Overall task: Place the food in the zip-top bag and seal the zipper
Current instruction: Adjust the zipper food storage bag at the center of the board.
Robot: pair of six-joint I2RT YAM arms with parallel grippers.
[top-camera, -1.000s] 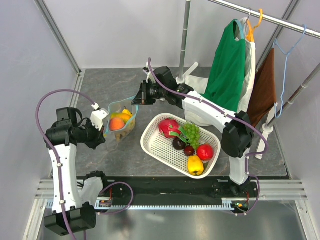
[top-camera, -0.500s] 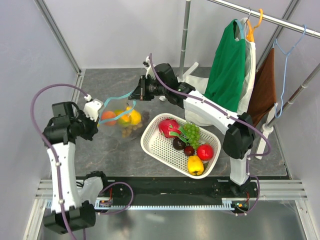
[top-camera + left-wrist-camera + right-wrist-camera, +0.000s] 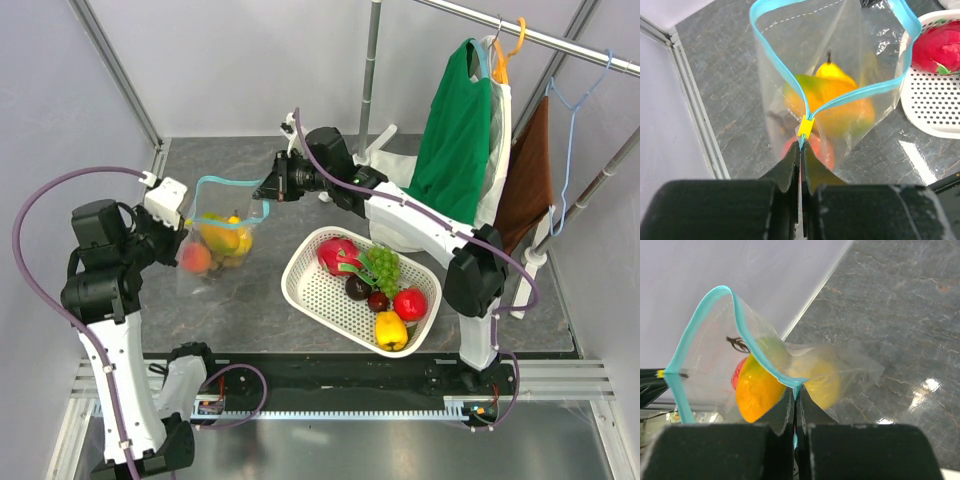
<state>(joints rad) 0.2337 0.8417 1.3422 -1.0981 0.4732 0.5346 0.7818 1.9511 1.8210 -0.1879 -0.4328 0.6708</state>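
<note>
Fingers of the left gripper (image 3: 801, 150) are pinched shut on one corner of the zip-top bag (image 3: 855, 65), just below a small yellow slider (image 3: 805, 126) on the zipper (image 3: 788, 85). The right gripper (image 3: 795, 396) is clamped just as tight on the opposite corner of that teal strip. Between the two arms the bag hangs with its mouth pulled into a wide loop, so nothing is sealed yet.

Some of the food is already inside: a yellow-orange mango (image 3: 840, 102), a yellow piece (image 3: 832, 74) behind it, a reddish peach (image 3: 821, 152) low down, and something dark I can't make out. By my reckoning the loading is partly or wholly done, and the closing of the zipper is all left to do.

Just beside the bag sits a white basket (image 3: 300, 290) holding more fruit: a red one, green grapes, a red apple, a yellow piece. I can't tell whether those are meant for the bag too.

Everything stands on a grey stone-patterned table (image 3: 230, 160) with pale walls around it. At the far right a clothes rail (image 3: 560, 40) carries a green garment (image 3: 455, 130), a brown cloth (image 3: 528, 180) and some hangers
</note>
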